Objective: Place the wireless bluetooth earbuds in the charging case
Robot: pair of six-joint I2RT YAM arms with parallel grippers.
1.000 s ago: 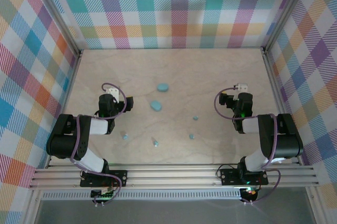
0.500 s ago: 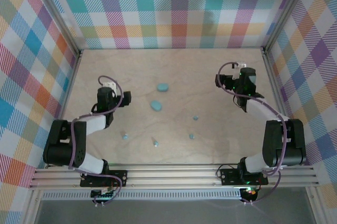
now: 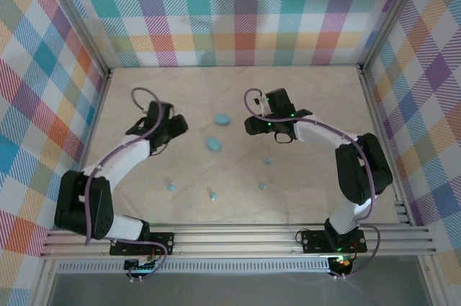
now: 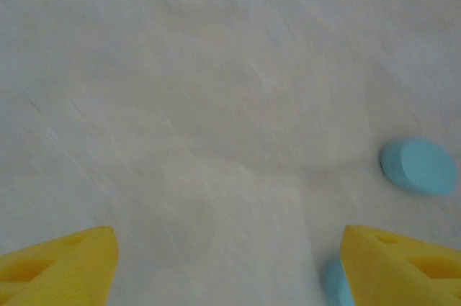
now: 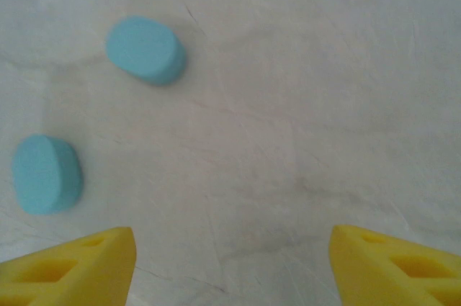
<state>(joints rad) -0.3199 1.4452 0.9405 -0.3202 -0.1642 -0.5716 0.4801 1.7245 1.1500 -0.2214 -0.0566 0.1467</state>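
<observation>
The left hand (image 4: 227,245) and right hand (image 5: 232,237) hover with fingers apart, flanking the far charging case (image 3: 223,119) and near charging case (image 3: 213,145). The earbuds (image 3: 267,161) lie scattered on the worktop (image 3: 317,90), nearer the bases. Centre squarely over one target before closing.

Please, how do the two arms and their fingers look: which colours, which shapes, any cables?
The left arm and the right arm have black joints joined by white tubular links, each with a purple cable looping outside. Small green lights glow on the right arm. The fingers are bright yellow wedges with triangular cut-outs.
</observation>
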